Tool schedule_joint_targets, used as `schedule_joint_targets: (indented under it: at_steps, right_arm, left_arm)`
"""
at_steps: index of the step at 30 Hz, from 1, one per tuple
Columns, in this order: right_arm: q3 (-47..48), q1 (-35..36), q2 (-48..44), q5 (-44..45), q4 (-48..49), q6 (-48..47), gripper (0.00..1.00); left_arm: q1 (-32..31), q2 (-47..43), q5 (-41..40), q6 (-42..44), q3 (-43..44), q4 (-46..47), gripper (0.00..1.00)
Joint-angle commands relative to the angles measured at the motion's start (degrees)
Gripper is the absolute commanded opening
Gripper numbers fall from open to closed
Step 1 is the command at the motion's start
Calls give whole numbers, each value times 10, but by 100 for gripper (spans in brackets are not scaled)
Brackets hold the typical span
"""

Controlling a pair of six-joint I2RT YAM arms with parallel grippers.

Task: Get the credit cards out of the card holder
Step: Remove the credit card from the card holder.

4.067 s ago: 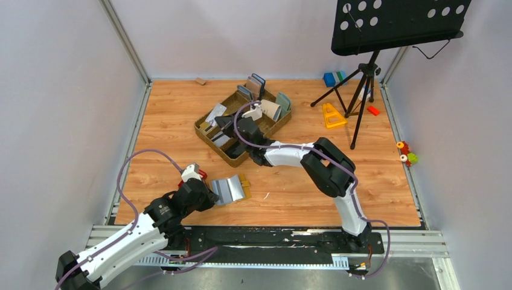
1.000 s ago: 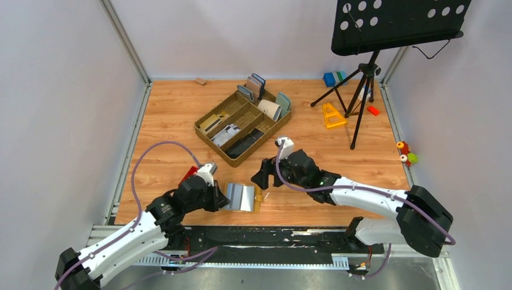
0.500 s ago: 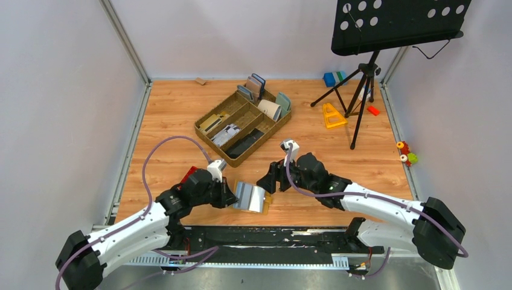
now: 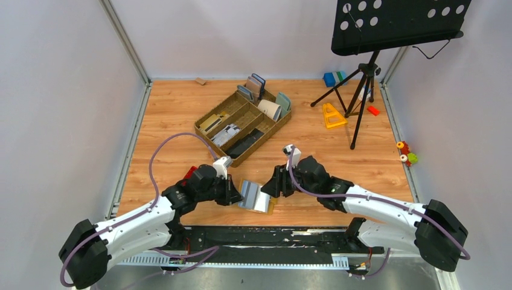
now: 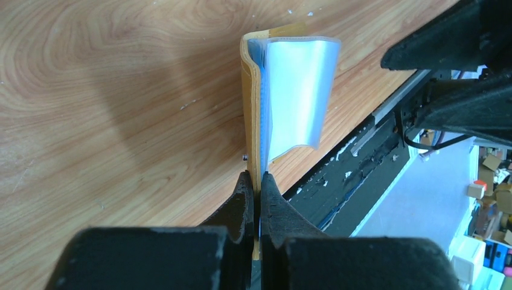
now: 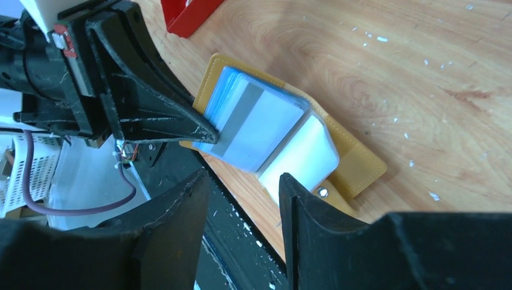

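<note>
Clamped tight, the left gripper (image 5: 254,181) is pinching the near edge of the card holder (image 5: 250,103), its two black fingers (image 5: 243,193) pressing the mustard-yellow leather between them with no gap showing. The card holder is held open, lining side up, in the air above the wooden table (image 4: 169,115), near the front edge and between the two arms. A stack of credit cards (image 6: 250,124), pale blue-grey with a darker grey stripe, is sitting in the half nearer the left gripper, its end sticking out of the slot. Beside the stack, a pale glossy flap (image 6: 302,158) is curling up off the other half. The right gripper (image 6: 241,181) is hovering just over the cards with its jaws partly apart and gripping nothing; whether a fingertip is brushing the wallet cannot be told. A small red basket (image 6: 187,12) is standing just behind the left gripper, and a brown divided tray (image 4: 241,124) is sitting well apart, farther back on the table.
</note>
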Motion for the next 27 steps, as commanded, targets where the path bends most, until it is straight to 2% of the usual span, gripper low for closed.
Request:
schedule_joint_targets:
  at_steps: [1,8,14,18,22,27]
  right_arm:
    - [-15,7,8,-39,47,45,43]
    - [8,42,110,-25,75,69,26]
    - [8,42,175,-1,85,97,10]
    - [13,42,208,7,82,99,6]
    - [18,42,238,5,85,99,0]
    - [14,42,258,-6,101,105,0]
  left_arm:
    - [2,14,-10,-18,17,35,0]
    - [1,30,-16,-18,20,30,0]
    - [1,26,-14,-13,24,15,0]
    - [1,27,0,-9,27,16,8]
    - [1,29,12,-5,29,26,21]
    - [1,30,20,-9,26,51,24]
